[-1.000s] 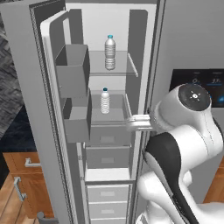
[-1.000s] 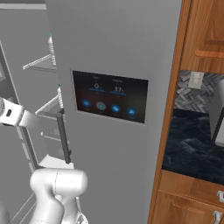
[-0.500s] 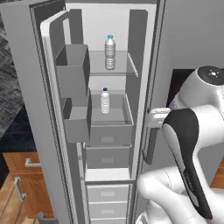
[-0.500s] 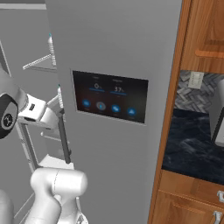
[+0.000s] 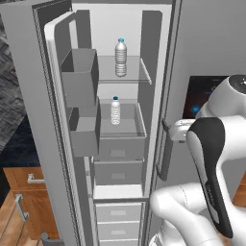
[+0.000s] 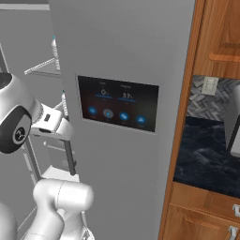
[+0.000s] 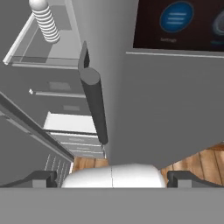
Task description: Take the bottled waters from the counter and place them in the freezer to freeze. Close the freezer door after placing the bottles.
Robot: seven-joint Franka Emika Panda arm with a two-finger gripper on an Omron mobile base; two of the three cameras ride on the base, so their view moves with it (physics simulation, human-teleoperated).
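Note:
Both bottled waters stand inside the open freezer (image 5: 156, 72): one (image 5: 120, 57) on the glass shelf, the other (image 5: 115, 110) on the shelf below it. The freezer door (image 5: 41, 125) stands wide open at the left, with grey bins on its inner face. My gripper (image 7: 112, 177) is open and holds nothing; its fingertips (image 7: 43, 177) sit far apart. My white hand (image 5: 178, 130) hangs just right of the freezer opening, level with the lower bottle. In the hand view one ribbed bottle (image 7: 45, 19) shows at the top left. The dark marbled counter (image 6: 206, 157) lies to the right.
The closed fridge door with the dark touchscreen (image 6: 117, 104) is right in front of my hand, and its dark vertical handle (image 7: 95, 105) is close ahead. Grey drawers (image 5: 117, 173) fill the lower freezer. Brown wooden cabinets (image 5: 24, 192) stand at the lower left.
My arm has drawn back out of the freezer and swung right, so the hand now faces the fridge door handle. Both bottles stay where they were.

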